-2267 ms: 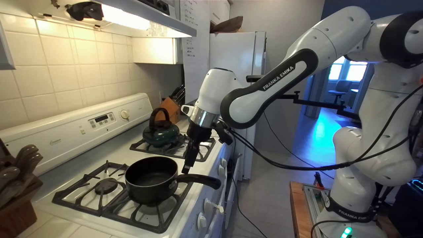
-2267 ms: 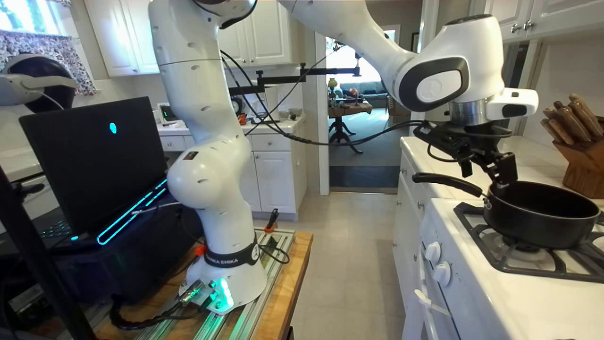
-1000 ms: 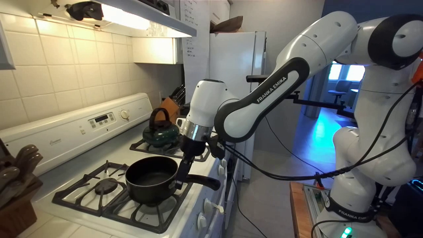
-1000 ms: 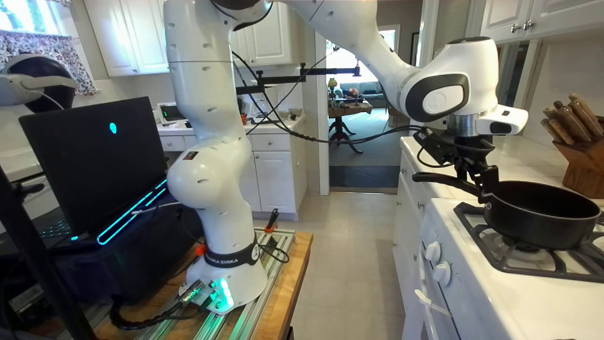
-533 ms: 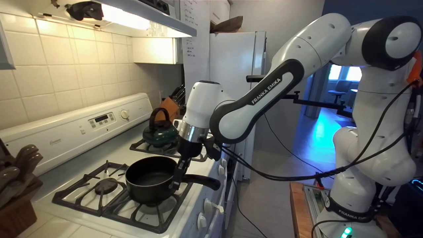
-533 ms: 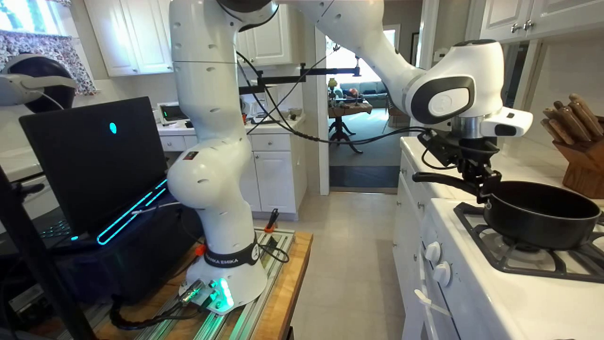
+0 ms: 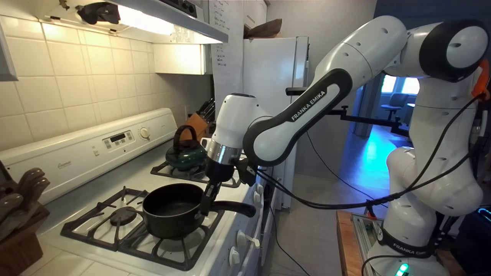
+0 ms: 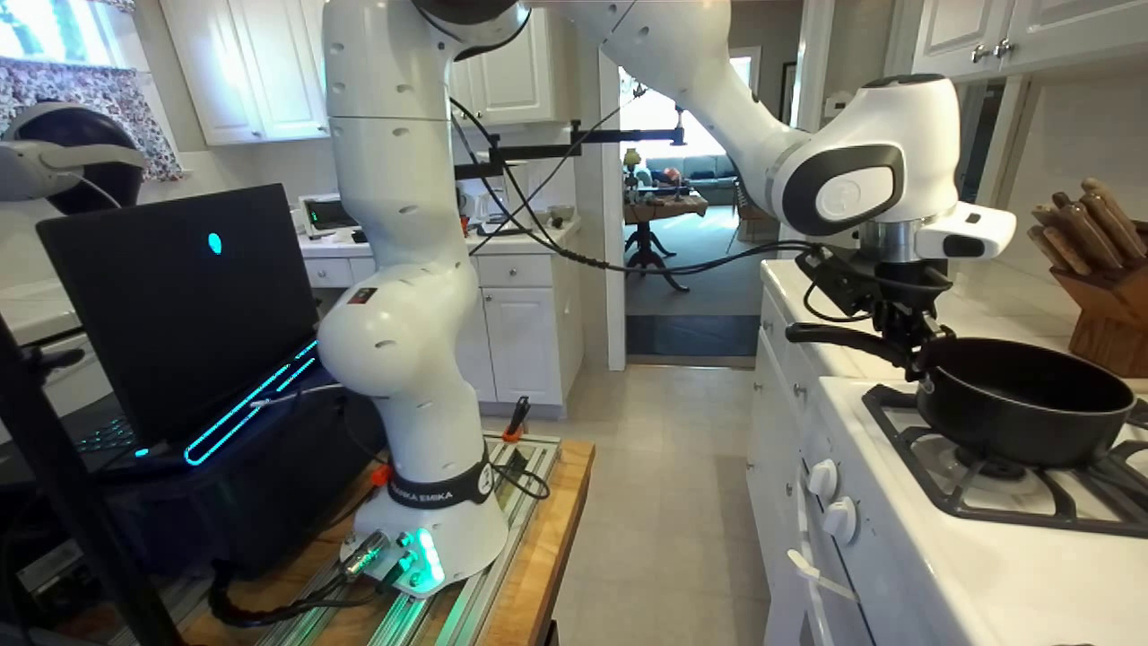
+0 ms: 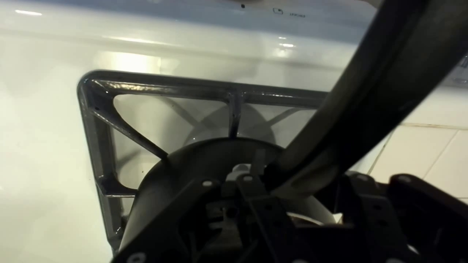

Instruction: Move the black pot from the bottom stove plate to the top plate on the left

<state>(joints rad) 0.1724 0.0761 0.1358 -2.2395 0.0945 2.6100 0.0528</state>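
Note:
The black pot (image 7: 168, 227) is over the front burner of the near grate, the bottom stove plate, in an exterior view. Its long handle (image 8: 839, 336) points out past the stove's front edge. My gripper (image 7: 205, 209) reaches down at the handle's root, close to the pot wall, and is shut on it. In the wrist view the gripper (image 9: 305, 182) has one finger on each side of the handle (image 9: 365, 98). Behind the pot is the bare back burner (image 7: 122, 216), the top plate on the left. Whether the pot's base touches the grate I cannot tell.
A green kettle (image 7: 187, 158) stands on the far grate. Knife blocks stand on the counter, one (image 8: 1112, 305) near the stove. The range hood (image 7: 180, 19) hangs overhead. Stove knobs (image 7: 241, 238) line the front, and grate bars (image 9: 153, 86) surround the pot.
My gripper has come down from above the handle's root and shut around it. In the last half second the pot has shifted slightly and appears a little raised.

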